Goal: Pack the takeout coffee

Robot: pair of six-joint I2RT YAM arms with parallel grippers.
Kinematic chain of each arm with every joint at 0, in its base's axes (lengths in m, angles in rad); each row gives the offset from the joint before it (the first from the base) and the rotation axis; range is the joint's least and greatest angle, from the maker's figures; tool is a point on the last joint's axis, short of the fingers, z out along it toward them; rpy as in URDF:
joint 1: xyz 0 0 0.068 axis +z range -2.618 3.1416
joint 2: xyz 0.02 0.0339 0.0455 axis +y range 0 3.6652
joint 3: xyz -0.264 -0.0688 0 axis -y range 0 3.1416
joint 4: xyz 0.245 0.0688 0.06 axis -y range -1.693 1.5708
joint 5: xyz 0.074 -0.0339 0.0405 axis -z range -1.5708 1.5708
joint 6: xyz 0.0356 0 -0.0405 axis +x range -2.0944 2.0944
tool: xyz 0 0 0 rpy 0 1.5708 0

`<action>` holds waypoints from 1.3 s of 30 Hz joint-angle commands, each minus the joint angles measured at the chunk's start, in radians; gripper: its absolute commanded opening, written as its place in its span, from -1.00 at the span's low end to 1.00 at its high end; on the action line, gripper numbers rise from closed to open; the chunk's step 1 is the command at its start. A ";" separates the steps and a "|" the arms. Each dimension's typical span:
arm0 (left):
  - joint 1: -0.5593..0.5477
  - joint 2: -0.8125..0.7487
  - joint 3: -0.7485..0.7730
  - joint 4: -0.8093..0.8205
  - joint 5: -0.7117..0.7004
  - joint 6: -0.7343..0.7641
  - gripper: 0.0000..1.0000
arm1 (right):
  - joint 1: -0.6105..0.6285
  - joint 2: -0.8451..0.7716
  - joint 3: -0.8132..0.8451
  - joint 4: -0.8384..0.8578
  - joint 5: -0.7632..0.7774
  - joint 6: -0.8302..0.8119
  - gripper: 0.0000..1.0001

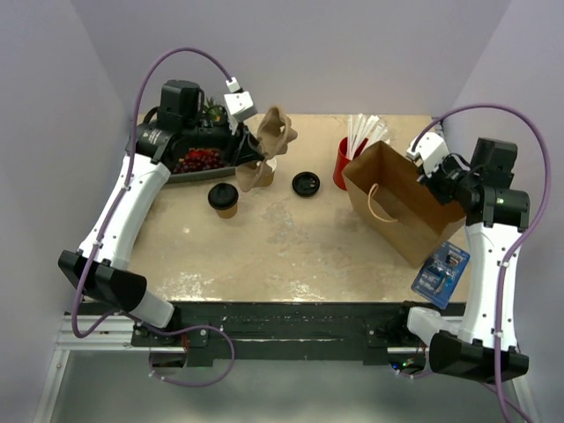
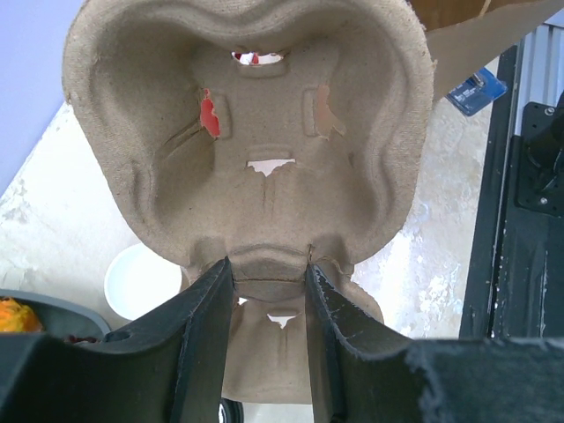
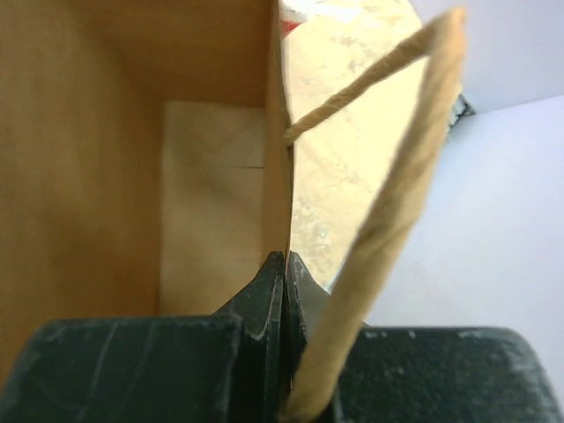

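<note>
Right wrist: the hand (image 3: 285, 260) pinches the bag (image 3: 97, 141) rim, mouth seemingly open.

White arms (image 1: 130, 201) — black joints (image 1: 180, 102), seemingly purple cables (image 1: 176, 53)

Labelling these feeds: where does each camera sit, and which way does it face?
Top external: above, behind the bases, looking down on the table; both arms show.
Left wrist: on the left arm, facing the cup carrier gripped by the left gripper.
Right wrist: on the right arm, facing into the paper bag; the right gripper pinches its wall.
Shared: top and left wrist both show the cup carrier.
</note>
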 commanded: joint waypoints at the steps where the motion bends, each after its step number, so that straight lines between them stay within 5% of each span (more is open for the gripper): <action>1: -0.031 -0.005 0.047 0.006 0.002 0.004 -1.00 | 0.010 -0.046 -0.038 -0.022 -0.006 -0.058 -1.00; 9: -0.082 -0.023 0.041 0.032 -0.024 0.002 -1.00 | 0.022 -0.041 -0.043 0.075 0.077 0.002 -1.00; 22: -0.088 -0.057 -0.008 0.076 -0.018 -0.019 -1.00 | 0.022 0.020 0.009 0.237 0.177 -0.149 -1.00; 39: -0.263 -0.196 -0.240 0.423 -0.134 0.164 -1.00 | 0.205 -0.096 -0.188 0.066 0.049 0.044 -1.00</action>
